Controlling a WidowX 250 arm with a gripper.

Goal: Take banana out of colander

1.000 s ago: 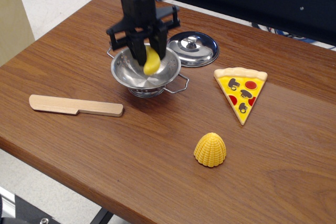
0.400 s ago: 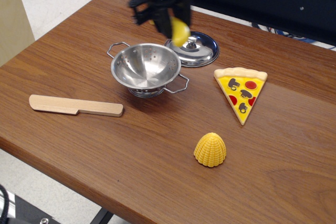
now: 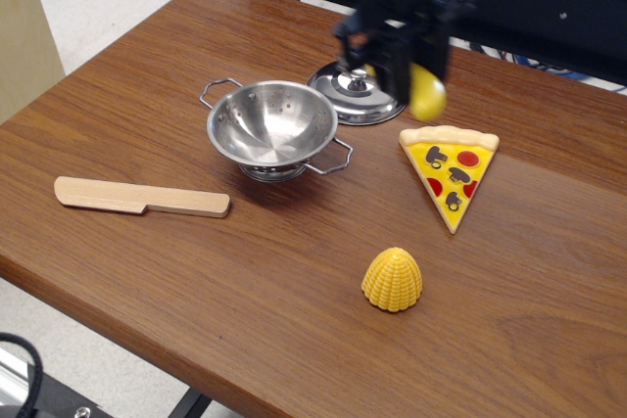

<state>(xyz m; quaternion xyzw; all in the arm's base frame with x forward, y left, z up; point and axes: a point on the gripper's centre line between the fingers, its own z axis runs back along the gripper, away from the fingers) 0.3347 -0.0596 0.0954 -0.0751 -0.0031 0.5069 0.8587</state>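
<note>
The steel colander [image 3: 271,129] stands on the wooden table, left of centre, with nothing in its bowl. My gripper [image 3: 411,70] is in the air to its right, above the lid and the far edge of the pizza slice, blurred by motion. It is shut on the yellow banana [image 3: 427,95], whose lower end hangs below the fingers. The rest of the banana is hidden by the gripper.
A flat steel lid [image 3: 355,93] with a knob lies behind the colander, partly covered by the gripper. A toy pizza slice [image 3: 449,171] lies to the right. A yellow corn piece [image 3: 393,279] sits in front. A wooden knife [image 3: 141,197] lies at the left.
My gripper has lifted the banana out of the colander and carried it to the right, past the lid toward the pizza slice. The colander now holds nothing.
</note>
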